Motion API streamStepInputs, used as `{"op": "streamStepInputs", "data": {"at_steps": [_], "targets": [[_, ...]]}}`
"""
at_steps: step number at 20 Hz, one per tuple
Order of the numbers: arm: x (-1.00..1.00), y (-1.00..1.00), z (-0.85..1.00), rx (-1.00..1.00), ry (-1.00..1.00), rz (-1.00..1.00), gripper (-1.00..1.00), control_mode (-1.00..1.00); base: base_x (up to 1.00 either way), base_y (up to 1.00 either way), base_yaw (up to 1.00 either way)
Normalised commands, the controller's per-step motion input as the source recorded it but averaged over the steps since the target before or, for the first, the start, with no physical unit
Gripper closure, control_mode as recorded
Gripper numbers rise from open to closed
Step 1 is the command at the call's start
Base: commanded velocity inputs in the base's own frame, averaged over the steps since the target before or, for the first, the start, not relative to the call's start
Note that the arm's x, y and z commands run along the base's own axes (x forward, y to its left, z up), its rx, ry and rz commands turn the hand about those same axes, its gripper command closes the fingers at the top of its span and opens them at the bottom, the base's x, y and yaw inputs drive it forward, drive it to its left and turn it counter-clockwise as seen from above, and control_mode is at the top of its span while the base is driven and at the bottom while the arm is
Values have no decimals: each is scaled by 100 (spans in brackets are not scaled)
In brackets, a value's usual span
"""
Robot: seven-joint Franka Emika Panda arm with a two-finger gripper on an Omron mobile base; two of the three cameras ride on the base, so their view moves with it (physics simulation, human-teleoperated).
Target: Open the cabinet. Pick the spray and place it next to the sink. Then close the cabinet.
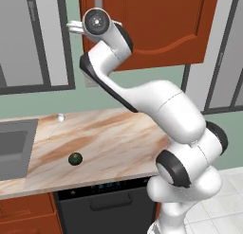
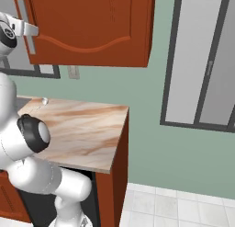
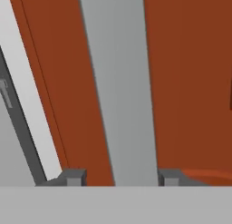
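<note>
While the arm reaches high toward the cabinet (image 1: 156, 24), the pincer (image 3: 121, 177) sits right at the grey bar handle (image 3: 120, 87) on the door's left edge, one dark fingertip (image 3: 72, 177) on either side of the bar with the bar running up between them. A thin strip of red-brown door shows between the left tip and the bar, so the jaws are part-way apart around the handle rather than pressed onto it. In the right base view the pincer (image 2: 28, 30) meets that same handle (image 2: 25, 24) about midway down its length. The cabinet door lies flat and shut, its arched groove curving across the lower panel. Left of the cabinet hangs a dark-framed window (image 1: 33, 39). Below the cabinet runs the marbled surface (image 1: 109, 138), and a small dark green ball (image 1: 75, 158) rests on it, below and left of the cabinet. Further left of the ball, the grey sink (image 1: 14, 148) is set into the surface's end. Under the surface sits a dark appliance front (image 1: 104, 207).
</note>
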Motion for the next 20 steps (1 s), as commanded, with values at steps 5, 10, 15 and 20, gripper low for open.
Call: {"op": "streamStepInputs", "data": {"at_steps": [5,10,15,20], "targets": [[-50,0,17,10,-3,0,100,-100,0,0,0],[-58,0,20,10,-6,0,100,-100,0,0,0],[-62,-1,21,10,-6,0,100,-100,0,0,0],[-62,-7,23,9,-4,1,100,-100,0,0,0]]}}
